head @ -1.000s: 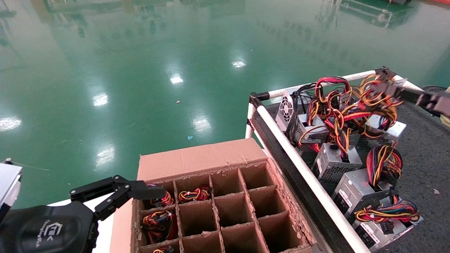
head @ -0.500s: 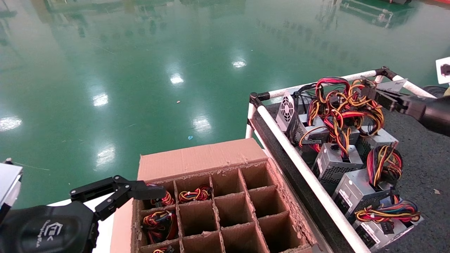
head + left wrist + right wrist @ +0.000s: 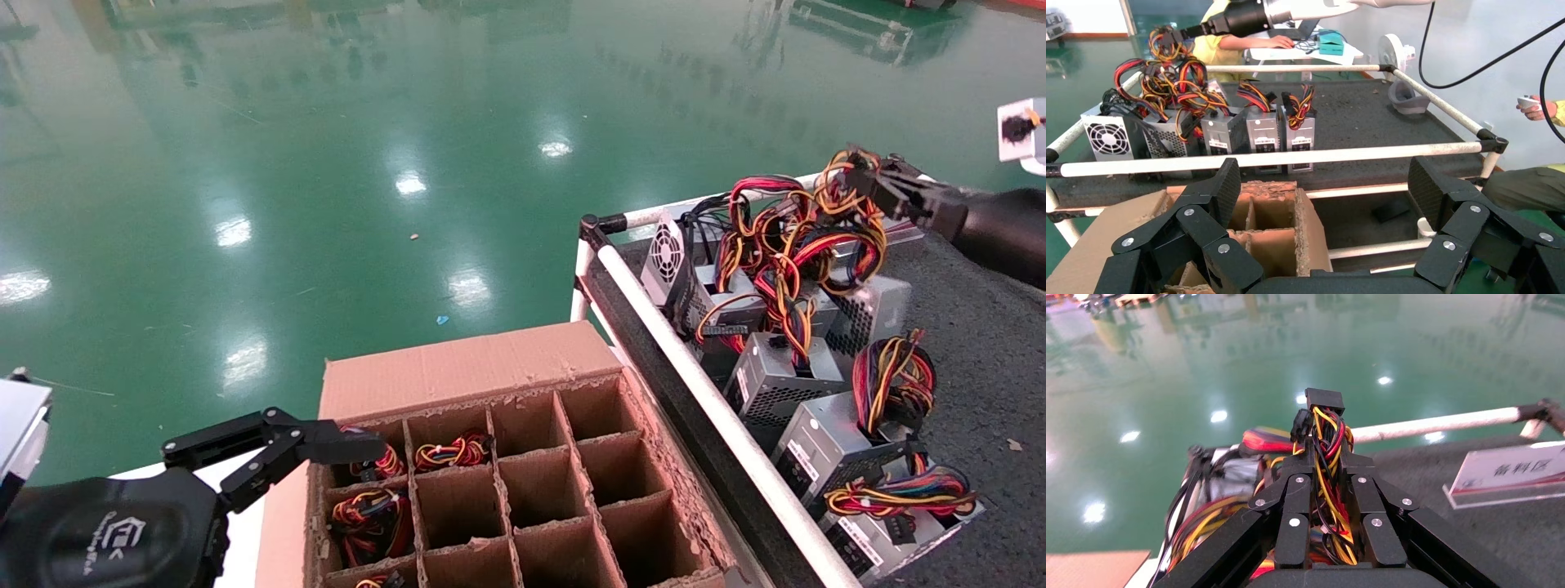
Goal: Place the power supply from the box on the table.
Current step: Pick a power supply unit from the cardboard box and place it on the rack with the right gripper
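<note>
Our right gripper (image 3: 868,173) is closed on the wire bundle (image 3: 1329,447) of the power supply (image 3: 873,300), with the yellow, red and black strands pinched between its fingers (image 3: 1366,502) and a black connector sticking out past the tips. It sits above the far rail of the table (image 3: 993,351), near the far right corner. The power supply's perforated silver body is down on the carpet-like surface there, at the far end of the row of other power supplies (image 3: 821,441) that runs along the table's left rail (image 3: 695,380), their cables tangled together. A white label stand (image 3: 1508,474) with printed characters stands on the table just beside our gripper.

Our left gripper (image 3: 270,453) hovers with its jaws spread wide and nothing between them, over the left edge of the box (image 3: 458,367). In the box's divider grid, the cells along the left side hold wire bundles (image 3: 453,451).
</note>
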Motion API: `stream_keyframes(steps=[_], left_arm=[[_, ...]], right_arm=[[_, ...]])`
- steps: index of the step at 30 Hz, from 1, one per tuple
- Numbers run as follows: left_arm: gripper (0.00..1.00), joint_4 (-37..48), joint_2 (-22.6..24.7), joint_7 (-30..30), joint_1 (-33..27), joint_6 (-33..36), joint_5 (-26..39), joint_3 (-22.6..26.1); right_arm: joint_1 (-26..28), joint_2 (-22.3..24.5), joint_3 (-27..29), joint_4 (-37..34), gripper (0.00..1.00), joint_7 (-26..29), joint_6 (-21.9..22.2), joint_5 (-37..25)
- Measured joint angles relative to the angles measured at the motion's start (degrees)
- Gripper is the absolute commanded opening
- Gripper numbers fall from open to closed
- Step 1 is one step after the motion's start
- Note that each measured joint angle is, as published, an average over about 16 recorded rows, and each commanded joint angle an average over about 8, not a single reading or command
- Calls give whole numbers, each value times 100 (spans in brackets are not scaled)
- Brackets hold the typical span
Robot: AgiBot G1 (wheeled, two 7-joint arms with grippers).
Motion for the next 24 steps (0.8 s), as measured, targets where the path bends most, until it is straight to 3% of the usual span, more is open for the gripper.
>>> stream_keyframes(steps=[8,18,19,20,24], left_arm=[[100,0,-1,1,0,-1,-1,1],[100,0,-1,2,-1,-1,-2,3],[100,0,-1,2,-1,-2,-2,3],[100,0,-1,2,0,-2,-2,3],[100,1,-2,2,0,-2,-3,3]], right_arm=[[5,-64,32,-34,0,-8,86,45],[-180,40,-13,-91,0,6,-398,-20],[-200,53,-21,-92,3,5,-456,-30],[-218,66,-27,-92,13,3,-513,-39],[-274,106,-50,-84,63,-4,-706,-69]])
